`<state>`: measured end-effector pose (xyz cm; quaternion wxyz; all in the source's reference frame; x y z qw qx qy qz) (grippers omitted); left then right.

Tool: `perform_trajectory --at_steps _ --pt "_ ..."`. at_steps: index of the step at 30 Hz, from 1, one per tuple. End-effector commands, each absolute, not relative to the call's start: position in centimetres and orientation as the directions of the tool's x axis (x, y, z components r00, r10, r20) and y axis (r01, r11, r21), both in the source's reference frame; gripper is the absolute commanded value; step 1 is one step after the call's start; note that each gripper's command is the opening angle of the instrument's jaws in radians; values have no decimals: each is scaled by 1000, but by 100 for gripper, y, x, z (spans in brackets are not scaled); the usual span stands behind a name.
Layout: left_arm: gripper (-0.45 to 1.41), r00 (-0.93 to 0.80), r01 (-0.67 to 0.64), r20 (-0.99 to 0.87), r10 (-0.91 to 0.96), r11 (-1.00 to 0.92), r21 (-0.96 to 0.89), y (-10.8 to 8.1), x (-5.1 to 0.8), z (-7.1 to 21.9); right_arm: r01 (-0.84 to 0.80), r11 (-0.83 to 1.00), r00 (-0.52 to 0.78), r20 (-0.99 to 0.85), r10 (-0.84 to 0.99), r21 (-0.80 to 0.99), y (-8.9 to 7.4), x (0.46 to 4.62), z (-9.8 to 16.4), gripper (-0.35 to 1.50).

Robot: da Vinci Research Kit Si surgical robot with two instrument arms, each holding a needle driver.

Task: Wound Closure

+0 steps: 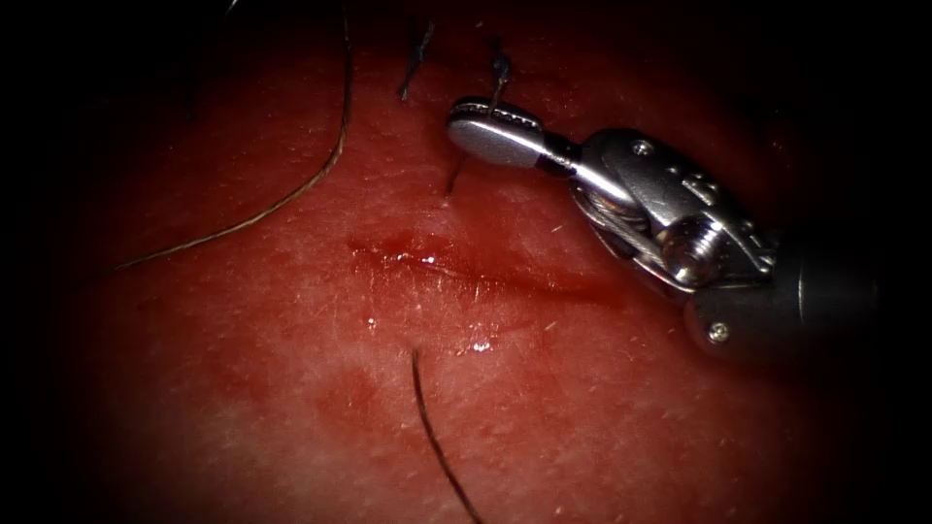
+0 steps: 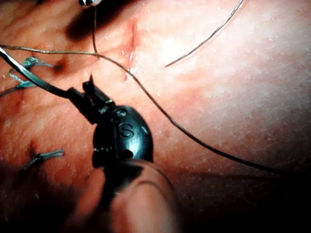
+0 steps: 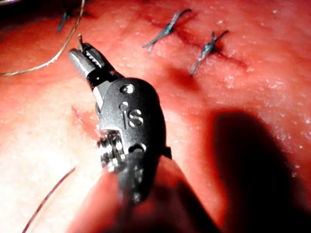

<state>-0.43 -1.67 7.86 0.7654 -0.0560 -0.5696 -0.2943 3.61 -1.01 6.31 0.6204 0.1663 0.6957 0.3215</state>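
The right pincer (image 1: 495, 131) hovers just beyond the cut (image 1: 466, 267), its jaws together on a short end of thread (image 1: 454, 175) that runs down into the tissue (image 1: 243, 388). The left pincer (image 2: 87, 94) is clamped on the curved needle (image 2: 29, 75) near its pointed end, clear of the tissue. Judging by the cut ends of thread (image 3: 165, 29) beside it, some stitches are already tied. This part of the cut lies open, wet with red fluid (image 1: 408, 254), so closing it remains.
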Motion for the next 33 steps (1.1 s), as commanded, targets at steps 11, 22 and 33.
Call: perform_trajectory --at_steps 11,22,33 --pt "-21 226 513 886 -404 823 244 -176 -45 837 -173 766 -170 -785 596 619 -97 367 631 -35" --pt "130 236 642 828 -509 721 260 -169 -42 848 -173 763 -172 -782 599 622 -97 371 632 74" --pt "140 298 663 799 -523 715 221 -173 -42 810 -167 758 -176 -776 606 630 -100 367 632 91"
